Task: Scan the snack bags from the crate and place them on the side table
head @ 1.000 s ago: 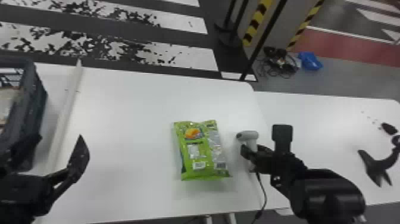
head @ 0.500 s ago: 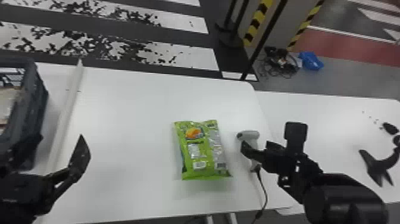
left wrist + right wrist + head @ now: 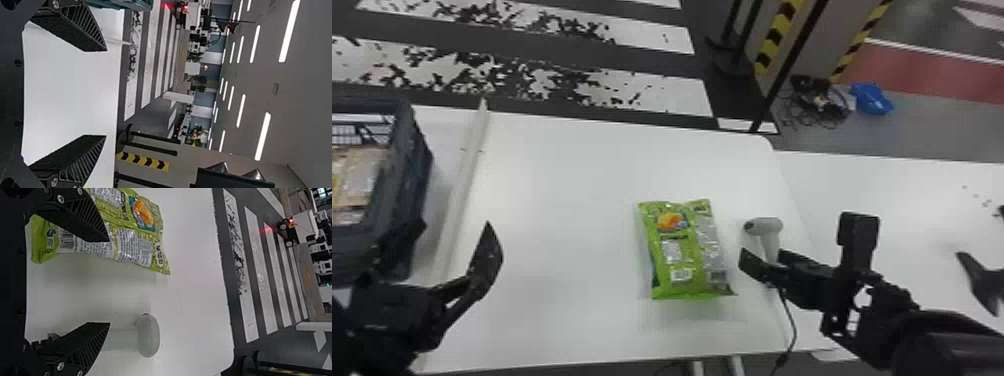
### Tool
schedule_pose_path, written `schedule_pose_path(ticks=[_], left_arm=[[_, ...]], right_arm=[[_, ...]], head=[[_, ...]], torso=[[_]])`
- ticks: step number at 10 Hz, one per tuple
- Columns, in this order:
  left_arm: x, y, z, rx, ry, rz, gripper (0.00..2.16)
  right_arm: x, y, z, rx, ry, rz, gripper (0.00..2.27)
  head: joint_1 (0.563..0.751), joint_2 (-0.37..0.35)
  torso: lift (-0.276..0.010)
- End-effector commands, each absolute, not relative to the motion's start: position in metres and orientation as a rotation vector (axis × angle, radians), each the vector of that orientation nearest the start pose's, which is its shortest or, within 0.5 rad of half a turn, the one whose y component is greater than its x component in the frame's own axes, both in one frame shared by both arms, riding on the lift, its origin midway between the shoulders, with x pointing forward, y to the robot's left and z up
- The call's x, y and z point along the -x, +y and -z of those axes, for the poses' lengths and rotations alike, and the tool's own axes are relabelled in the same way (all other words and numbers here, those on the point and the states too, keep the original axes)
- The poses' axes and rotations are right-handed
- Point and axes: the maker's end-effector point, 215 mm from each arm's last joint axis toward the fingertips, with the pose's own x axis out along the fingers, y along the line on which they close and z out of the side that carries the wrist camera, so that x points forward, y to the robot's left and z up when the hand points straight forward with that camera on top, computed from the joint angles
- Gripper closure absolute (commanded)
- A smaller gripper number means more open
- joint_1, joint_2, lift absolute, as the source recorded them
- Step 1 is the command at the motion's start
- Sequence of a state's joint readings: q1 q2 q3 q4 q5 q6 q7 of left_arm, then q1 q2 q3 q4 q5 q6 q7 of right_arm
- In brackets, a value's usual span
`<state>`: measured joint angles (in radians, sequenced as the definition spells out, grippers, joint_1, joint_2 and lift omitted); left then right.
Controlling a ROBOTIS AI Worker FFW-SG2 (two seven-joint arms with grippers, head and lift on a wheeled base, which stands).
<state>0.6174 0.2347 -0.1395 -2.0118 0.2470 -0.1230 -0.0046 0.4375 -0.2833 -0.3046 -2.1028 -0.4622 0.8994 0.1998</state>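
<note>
Right hand (image 3: 761, 254), spread wide, is just right of the green snack bag (image 3: 689, 257).

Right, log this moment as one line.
Right pincer: open, near scanner | Left pincer: open | Green bag: lying on table, unheld | Crate: packets inside

Head view: one crate (image 3: 418, 185) at nine o'clock; one loose bag (image 3: 684, 250), six; one scanner (image 3: 766, 227), four. Two grippers: left gripper (image 3: 455, 235) near nine, right gripper (image 3: 766, 260) four.
</note>
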Motion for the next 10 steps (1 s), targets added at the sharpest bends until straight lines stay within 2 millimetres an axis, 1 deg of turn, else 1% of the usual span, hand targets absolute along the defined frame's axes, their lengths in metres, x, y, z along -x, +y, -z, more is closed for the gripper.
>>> schedule_pose_path(ticks=[1,3,6,7,8,9,10], left_arm=[[-0.394,0.176,0.378,0.126,0.096,0.214,0.09],[-0.393,0.173,0.379,0.126,0.101,0.221,0.09],[-0.392,0.172,0.379,0.124,0.100,0.224,0.09],[-0.392,0.172,0.380,0.124,0.102,0.224,0.09],[-0.391,0.172,0.381,0.124,0.103,0.224,0.09],[-0.391,0.173,0.380,0.123,0.101,0.222,0.09],[-0.390,0.174,0.381,0.122,0.101,0.221,0.09]], right_arm=[[-0.385,-0.312,0.480,-0.197,0.757,-0.160,0.14],[-0.379,-0.294,0.494,-0.226,0.797,-0.210,0.14],[-0.381,-0.281,0.520,-0.281,0.847,-0.277,0.14],[-0.384,-0.276,0.524,-0.313,0.849,-0.315,0.14],[-0.394,-0.277,0.526,-0.311,0.824,-0.332,0.13],[-0.396,-0.274,0.534,-0.331,0.841,-0.367,0.11],[-0.399,-0.269,0.537,-0.370,0.839,-0.410,0.26]], head=[[0.695,-0.218],[0.695,-0.197],[0.695,-0.172],[0.695,-0.163],[0.695,-0.151],[0.695,-0.146],[0.695,-0.144]], torso=[[-0.081],[-0.081],[-0.081],[-0.081],[-0.081],[-0.081],[-0.081]])
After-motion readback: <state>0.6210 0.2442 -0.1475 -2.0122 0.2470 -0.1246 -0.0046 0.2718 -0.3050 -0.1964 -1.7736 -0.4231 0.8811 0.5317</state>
